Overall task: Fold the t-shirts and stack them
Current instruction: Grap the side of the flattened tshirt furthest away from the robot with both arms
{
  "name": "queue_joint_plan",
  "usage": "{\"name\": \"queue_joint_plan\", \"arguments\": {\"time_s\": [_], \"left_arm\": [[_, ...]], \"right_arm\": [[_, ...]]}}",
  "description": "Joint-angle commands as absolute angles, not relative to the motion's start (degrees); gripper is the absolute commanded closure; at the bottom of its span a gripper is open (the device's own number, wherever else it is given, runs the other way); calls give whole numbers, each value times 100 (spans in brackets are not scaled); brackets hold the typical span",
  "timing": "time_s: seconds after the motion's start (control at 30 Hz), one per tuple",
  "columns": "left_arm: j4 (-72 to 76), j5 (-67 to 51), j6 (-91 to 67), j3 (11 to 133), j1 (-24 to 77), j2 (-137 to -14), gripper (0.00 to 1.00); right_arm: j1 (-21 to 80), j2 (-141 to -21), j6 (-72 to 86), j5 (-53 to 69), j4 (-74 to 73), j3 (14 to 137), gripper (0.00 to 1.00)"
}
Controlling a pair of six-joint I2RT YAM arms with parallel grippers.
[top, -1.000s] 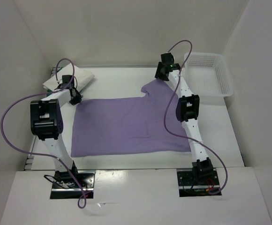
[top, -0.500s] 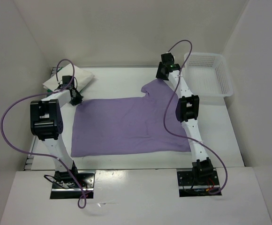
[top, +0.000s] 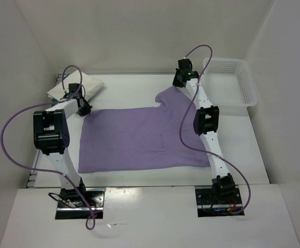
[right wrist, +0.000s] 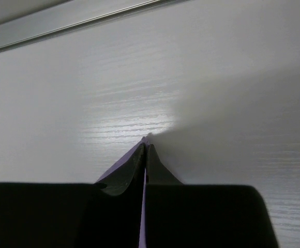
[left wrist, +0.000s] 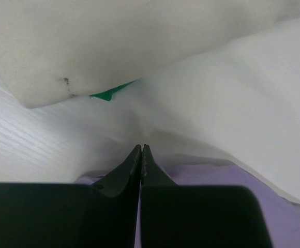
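Since 1 second ago the right gripper (top: 183,82) has closed up and shifted slightly at the far-right corner of the lavender t-shirt (top: 139,139); the cloth itself lies as it did.

Top view: the lavender t-shirt is spread flat across the middle of the table (top: 129,88). Its near edge runs close to the table's near edge, and its far-right sleeve reaches up to the right gripper. Bare table shows along the far side and on the right, between the shirt and the basket (top: 247,88). The left gripper (top: 84,107) sits at the shirt's far-left corner, just beside the folded white t-shirt (top: 90,82).

Left wrist: the 2 fingers are pressed together with lavender cloth gathered at their tips. Just ahead is the white t-shirt's edge, with a sliver of green t-shirt (left wrist: 111,94) under it.

Right wrist: the 2 fingers pinch a thin lavender edge, and bare table stretches ahead.
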State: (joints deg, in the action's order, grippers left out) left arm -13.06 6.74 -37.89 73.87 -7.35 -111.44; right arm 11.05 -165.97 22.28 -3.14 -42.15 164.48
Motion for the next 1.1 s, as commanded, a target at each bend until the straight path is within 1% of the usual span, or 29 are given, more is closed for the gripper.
{"name": "queue_joint_plan", "arguments": {"time_s": [0.0, 0.13, 0.17, 0.2, 0.23, 0.27, 0.3, 0.33, 0.37, 0.4, 0.47, 0.53, 0.57, 0.63, 0.67, 0.73, 0.77, 0.83, 1.0, 1.07], "left_arm": [[-1230, 537, -3841, 7348, -765, -10925, 100], [-1178, 483, -3841, 7295, -765, -10662, 100], [-1178, 483, -3841, 7234, -765, -10661, 100], [-1178, 483, -3841, 7233, -765, -10522, 100], [-1126, 483, -3841, 7181, -765, -10468, 100], [-1125, 483, -3841, 7102, -765, -10416, 100], [-1125, 483, -3841, 7102, -765, -10293, 100], [-1064, 422, -3841, 7041, -765, -10240, 100], [-1063, 422, -3841, 7040, -765, -10187, 100], [-1063, 422, -3841, 7040, -765, -10134, 100], [-1063, 352, -3841, 6979, -765, -9941, 100], [-1063, 281, -3779, 6918, -765, -9888, 100], [-1063, 220, -3718, 6917, -765, -9731, 100], [-1116, 220, -3665, 6864, -765, -9616, 100], [-1203, 168, -3665, 6795, -765, -9493, 100], [-1282, 167, -3612, 6610, -765, -9326, 100], [-1283, 167, -3612, 6514, -834, -9108, 100], [-1258, -78, -3683, 6014, -896, -8730, 100], [-1537, -79, -3683, 5652, -1098, -8412, 100], [-1538, -228, -3683, 5450, -1186, -8210, 100]], "right_arm": [[1020, -16472, 2276, -106, -4350, 16927, 100], [756, -15656, 2276, 386, -4622, 16858, 100], [686, -15479, 2276, 665, -4693, 16762, 100], [546, -15295, 2276, 781, -4806, 16413, 100], [484, -14849, 2276, 939, -4808, 16148, 100], [483, -14584, 2215, 1027, -4808, 15815, 100], [405, -14268, 2215, 1133, -4712, 14881, 100], [404, -13925, 2215, 1256, -4224, 14271, 100], [404, -13174, 2215, 1353, -3906, 13647, 100], [404, -12862, 2276, 1354, -3685, 12666, 100], [404, -12299, 2276, 1293, -3664, 11914, 100], [343, -11920, 2276, 1362, -3482, 11341, 100], [343, -11535, 2276, 1362, -3480, 10851, 100], [343, -11199, 2276, 1362, -3480, 10470, 100], [343, -10849, 2276, 1362, -3480, 10094, 100], [343, -10444, 2337, 1441, -3367, 9470, 100], [343, -10041, 2338, 1441, -3366, 9257, 100], [343, -9678, 2338, 1380, -3366, 8687, 100], [343, -8476, 2391, 1205, -3516, 7543, 100], [343, -8175, 2391, 1125, -3656, 7015, 100]]}}
